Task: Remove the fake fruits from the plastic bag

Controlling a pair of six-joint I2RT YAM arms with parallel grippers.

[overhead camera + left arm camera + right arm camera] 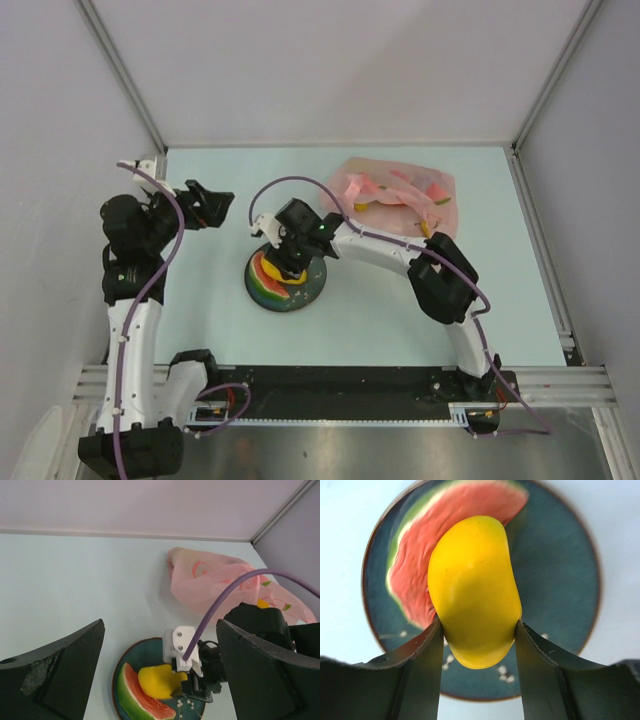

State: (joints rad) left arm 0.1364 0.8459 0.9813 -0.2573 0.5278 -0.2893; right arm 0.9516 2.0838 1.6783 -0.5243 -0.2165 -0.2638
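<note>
My right gripper (290,266) is opening around a yellow mango (472,585) on the dark blue plate (312,287); both fingers (420,665) are still at its sides. A red-green watermelon slice (417,565) lies on the plate beside it, also in the left wrist view (142,700). The pink plastic bag (395,195) lies at the far right of the table with more fruit shapes showing through it. My left gripper (215,208) is open and empty, raised left of the plate.
The pale table has metal frame posts at its back corners and grey walls around. The right arm's purple cable (225,595) arcs between the plate and the bag. The black rail (340,385) runs along the near edge.
</note>
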